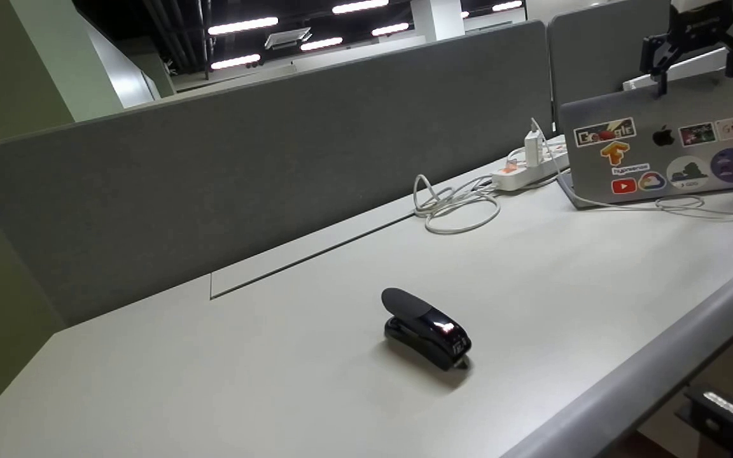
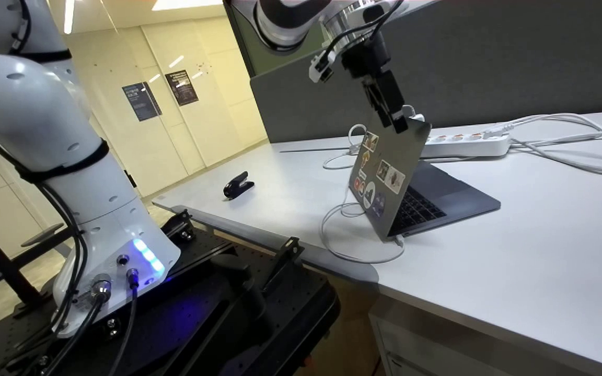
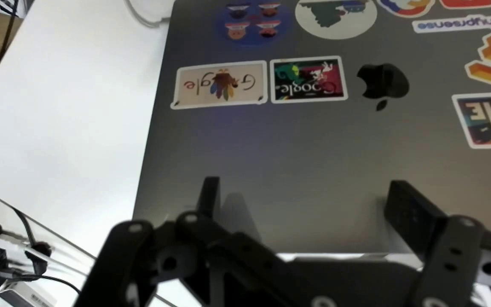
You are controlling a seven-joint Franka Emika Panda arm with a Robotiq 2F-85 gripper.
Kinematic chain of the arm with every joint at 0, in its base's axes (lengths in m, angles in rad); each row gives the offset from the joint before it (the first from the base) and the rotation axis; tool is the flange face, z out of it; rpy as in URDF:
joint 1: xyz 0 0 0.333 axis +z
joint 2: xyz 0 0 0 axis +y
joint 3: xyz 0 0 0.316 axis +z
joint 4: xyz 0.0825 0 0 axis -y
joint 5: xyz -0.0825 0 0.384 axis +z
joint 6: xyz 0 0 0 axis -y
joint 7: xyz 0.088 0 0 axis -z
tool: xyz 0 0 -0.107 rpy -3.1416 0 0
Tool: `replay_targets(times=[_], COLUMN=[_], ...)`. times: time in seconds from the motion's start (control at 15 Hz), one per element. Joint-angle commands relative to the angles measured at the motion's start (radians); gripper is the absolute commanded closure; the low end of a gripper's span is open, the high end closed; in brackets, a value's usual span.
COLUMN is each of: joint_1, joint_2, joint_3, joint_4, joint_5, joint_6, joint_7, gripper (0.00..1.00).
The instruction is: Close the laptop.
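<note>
In an exterior view, far left: arm [image 2: 92, 203], white, seated on a black stand [image 2: 186, 313], blue light [image 2: 148, 255] showing on its base. Next, stapler [image 2: 238, 186], black, on the white desk [image 2: 557, 240], well apart from the laptop [image 2: 400, 169]. Right of the stapler, a white cable [image 2: 363, 261] loops over the desk and plugs into the laptop's side. Gripper [image 3: 307, 198] at the upper part of the raised lid [image 3: 296, 145]: released, fingers [image 3: 411, 213] spread wide before the stickered outer face in the wrist view; contact with the lid cannot be confirmed. Laptop located on the desk, right of the stapler, not closed: lid tilted, stickered face toward the stapler, keyboard [image 2: 418, 209] exposed on the opposite side. Far right: strip [image 2: 465, 147], white, lying behind the laptop; panel [image 2: 520, 62], grey, standing along the back of the desk
</note>
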Motion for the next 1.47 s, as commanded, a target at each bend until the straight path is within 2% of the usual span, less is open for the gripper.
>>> replay_targets(times=[0.0, 0.2, 0.4, 0.6, 0.93, 1.4], joint_1=[0.031, 0.037, 0.028, 0.024, -0.005, -0.012], joint_2=[0.120, 0.203, 0.280, 0.371, 0.504, 0.627], joint_3=[-0.029, -0.041, -0.039, -0.047, -0.019, -0.019], joint_4=[0.082, 0.146, 0.224, 0.317, 0.460, 0.611], joint_5=[0.035, 0.076, 0.108, 0.124, 0.168, 0.183], joint_6=[0.092, 0.126, 0.101, 0.051, -0.056, -0.171], joint_7=[0.076, 0.056, 0.034, 0.041, 0.033, 0.039], gripper=[0.00, 0.00, 0.00, 0.00, 0.00, 0.00])
